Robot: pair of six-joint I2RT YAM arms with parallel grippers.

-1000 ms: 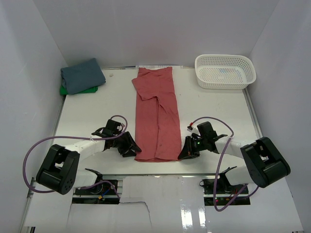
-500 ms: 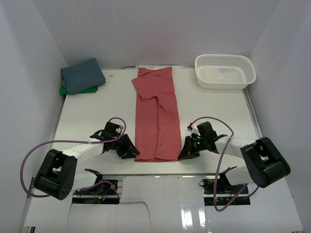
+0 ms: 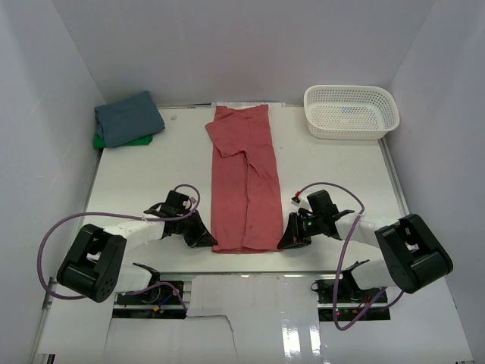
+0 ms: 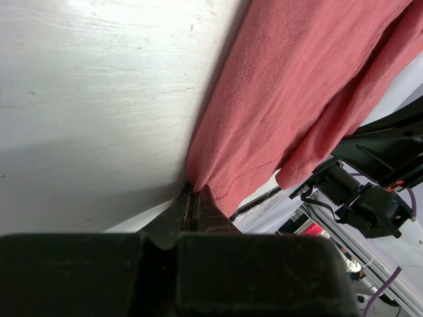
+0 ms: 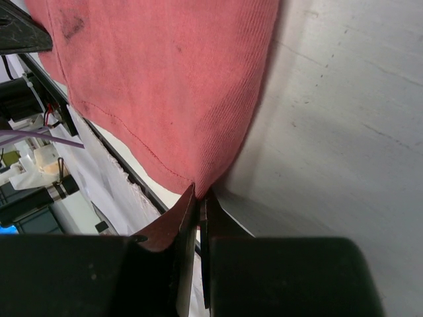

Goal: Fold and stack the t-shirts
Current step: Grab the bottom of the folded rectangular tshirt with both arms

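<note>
The left jaws are clenched tight on the near left corner of the red shirt (image 3: 246, 182), low on the worktop (image 3: 151, 182). The right jaws are clenched tight on the near right corner of the same shirt. In each wrist view the two black fingers (image 4: 175, 214) meet, with a bit of red cloth pinched at their tips.

The red shirt lies flat in a long strip down the middle of the worktop, from the far edge to the near edge. Its sides are folded in, so it is narrow. Its near hem lies right at the near edge, between the two arms. A purple cable (image 3: 57, 235) loops out from the left arm, and another (image 3: 333, 186) arches over the right arm.

At the far left corner a folded blue shirt (image 3: 127, 117) lies on top of a green shirt (image 3: 114, 142). Only a thin bit of green peeks out under the blue. Both are well apart from the red shirt and the arms.

At the far right corner stands a white basket (image 3: 348, 130). A small speck shows inside it, too small to tell what it is.
</note>
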